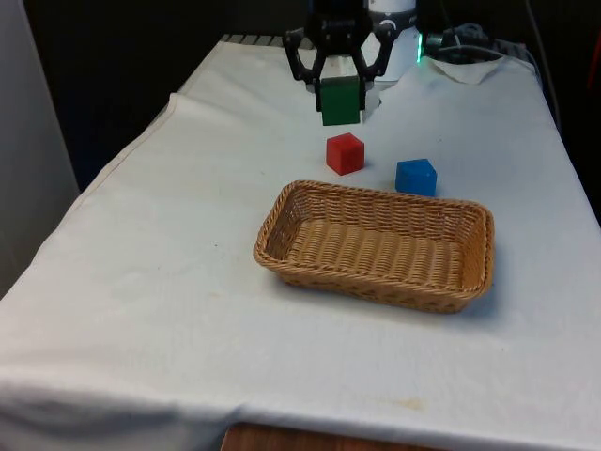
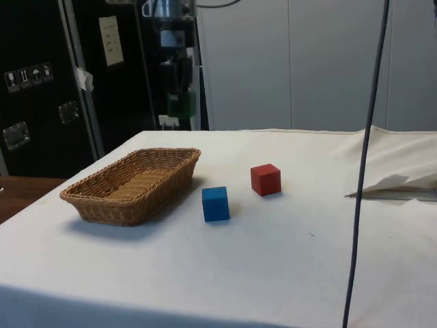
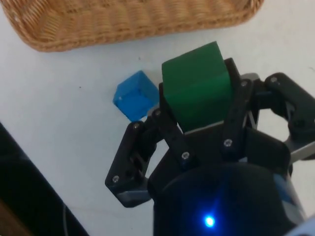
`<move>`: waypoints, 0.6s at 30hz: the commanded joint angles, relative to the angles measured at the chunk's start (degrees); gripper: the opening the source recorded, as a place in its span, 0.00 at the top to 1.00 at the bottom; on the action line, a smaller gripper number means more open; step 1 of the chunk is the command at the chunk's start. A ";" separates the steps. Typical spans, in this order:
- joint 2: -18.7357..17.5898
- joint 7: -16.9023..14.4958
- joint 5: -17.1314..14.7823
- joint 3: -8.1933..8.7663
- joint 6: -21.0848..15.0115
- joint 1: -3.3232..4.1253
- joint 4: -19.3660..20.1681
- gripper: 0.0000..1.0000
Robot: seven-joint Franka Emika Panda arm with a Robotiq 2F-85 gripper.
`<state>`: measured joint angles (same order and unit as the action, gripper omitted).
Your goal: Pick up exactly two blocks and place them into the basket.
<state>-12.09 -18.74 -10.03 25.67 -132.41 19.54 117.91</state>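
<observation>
A green block (image 1: pixel 340 101) hangs in the air behind the basket, with my gripper (image 1: pixel 340 94) shut on it. In the wrist view the green block (image 3: pixel 197 86) sits clamped between the black fingers (image 3: pixel 167 130). In the side view it shows as a small green shape (image 2: pixel 179 104) high above the table's far edge. A red block (image 1: pixel 345 153) and a blue block (image 1: pixel 416 177) rest on the cloth just behind the wicker basket (image 1: pixel 272 230). The basket (image 2: pixel 89 198) holds nothing. Seen from the wrist, the blue block (image 3: pixel 135 96) lies below the gripper, near the basket's rim (image 3: pixel 98 39).
A dark cable (image 2: pixel 365 164) hangs down across the side view's right. Folded cloth (image 2: pixel 399 181) bunches at that view's right edge. The white cloth (image 1: pixel 160 291) stretches wide around the basket.
</observation>
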 commanded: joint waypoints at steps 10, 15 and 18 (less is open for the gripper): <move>-4.93 1.78 -1.26 -1.95 1.32 0.11 -6.02 0.97; -7.91 2.81 -1.72 -3.32 1.20 0.00 -8.77 0.97; -10.54 3.55 -2.29 -4.30 1.20 0.00 -11.17 0.97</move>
<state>-21.77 -15.41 -11.69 21.77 -131.61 19.54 107.60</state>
